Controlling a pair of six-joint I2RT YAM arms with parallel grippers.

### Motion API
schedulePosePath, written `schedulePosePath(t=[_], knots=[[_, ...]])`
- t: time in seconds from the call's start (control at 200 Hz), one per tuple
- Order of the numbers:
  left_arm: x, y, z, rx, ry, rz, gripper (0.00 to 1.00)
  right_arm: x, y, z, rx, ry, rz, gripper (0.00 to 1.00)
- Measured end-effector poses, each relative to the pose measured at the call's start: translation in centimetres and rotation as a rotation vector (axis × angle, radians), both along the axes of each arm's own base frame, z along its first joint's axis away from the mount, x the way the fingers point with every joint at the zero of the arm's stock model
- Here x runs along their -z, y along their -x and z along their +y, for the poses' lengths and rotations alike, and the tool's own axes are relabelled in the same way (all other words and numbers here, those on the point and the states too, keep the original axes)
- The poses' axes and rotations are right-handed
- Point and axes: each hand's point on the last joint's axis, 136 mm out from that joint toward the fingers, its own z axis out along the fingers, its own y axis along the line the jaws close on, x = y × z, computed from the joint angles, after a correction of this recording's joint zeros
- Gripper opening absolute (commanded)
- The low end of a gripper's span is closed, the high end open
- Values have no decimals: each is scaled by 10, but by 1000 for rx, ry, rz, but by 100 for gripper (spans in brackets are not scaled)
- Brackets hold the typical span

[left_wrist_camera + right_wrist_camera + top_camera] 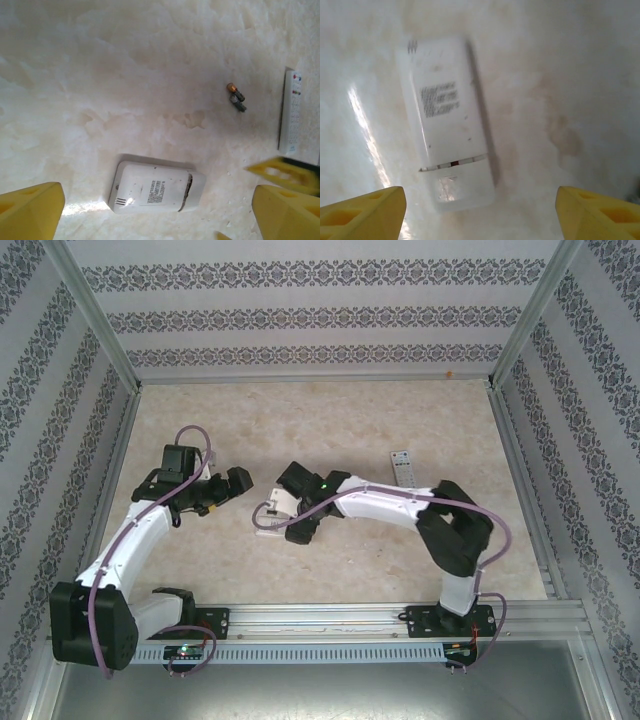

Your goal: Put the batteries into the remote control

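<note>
The batteries [236, 97], two touching cylinders on the surface [125, 75], lie near the remote control [291, 112], which is face up with its long axis running away from the arms. Both sit ahead and to the right of the left end effector [159, 202], spread wide and empty. The right end effector [481, 200], likewise wide and empty above a shorter white remote [447, 120], is judged nearer.
</note>
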Motion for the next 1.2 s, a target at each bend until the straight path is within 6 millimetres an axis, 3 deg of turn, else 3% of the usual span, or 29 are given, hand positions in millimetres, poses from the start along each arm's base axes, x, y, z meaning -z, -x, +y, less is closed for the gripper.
schedulePosePath(t=[0.095, 0.18, 0.305, 0.47, 0.664, 0.999, 1.204], knots=[[13, 2, -1, 11, -4, 53, 83, -32, 0, -4, 199, -149, 33, 74], [28, 7, -3, 27, -5, 118, 78, -36, 3, -8, 377, -249, 123, 68], [47, 14, -9, 60, -10, 205, 73, 4, 11, -17, 601, -256, 284, 58], [57, 16, -15, 118, -17, 244, 70, 53, 14, -25, 814, -202, 422, 56], [61, 19, -17, 164, -18, 247, 69, 76, 14, -23, 909, -188, 483, 51], [67, 22, -22, 206, -16, 263, 67, 78, 10, -16, 944, -186, 507, 38], [92, 26, -32, 282, -8, 371, 64, 79, 11, -9, 959, -131, 551, 34]])
